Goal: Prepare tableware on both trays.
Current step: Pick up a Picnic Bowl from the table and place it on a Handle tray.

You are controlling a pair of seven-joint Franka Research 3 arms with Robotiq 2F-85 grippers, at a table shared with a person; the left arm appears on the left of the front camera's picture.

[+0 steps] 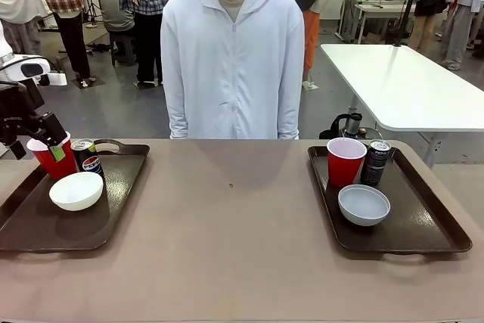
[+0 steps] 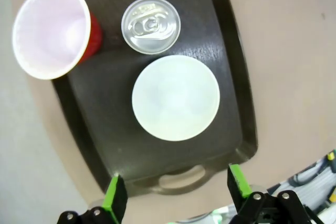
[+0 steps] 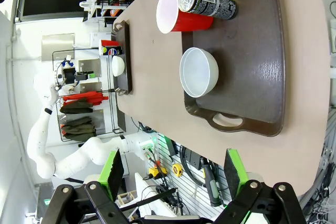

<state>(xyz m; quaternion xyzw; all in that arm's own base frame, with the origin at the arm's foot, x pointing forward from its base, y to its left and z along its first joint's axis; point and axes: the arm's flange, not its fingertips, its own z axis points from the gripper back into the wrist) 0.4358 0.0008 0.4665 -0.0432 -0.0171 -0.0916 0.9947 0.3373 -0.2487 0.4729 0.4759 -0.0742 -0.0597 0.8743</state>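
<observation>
Left claw (image 2: 176, 195) hangs wide and empty above its tray's (image 2: 231, 72) near handle; right claw (image 3: 173, 174) likewise gapes empty, well back from the other tray (image 3: 262, 72). Descending carelessly, the left one could tip the upright red cup (image 1: 51, 158) or Pepsi can (image 1: 89, 159) beside the bowl (image 1: 76, 191). Both trays lie on the worktop (image 1: 234, 240), long axes running toward the person.

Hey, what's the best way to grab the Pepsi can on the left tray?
Probably from above, closing on the Pepsi can just under its top rim. It stands upright, with the red cup and bowl crowding its sides.
</observation>
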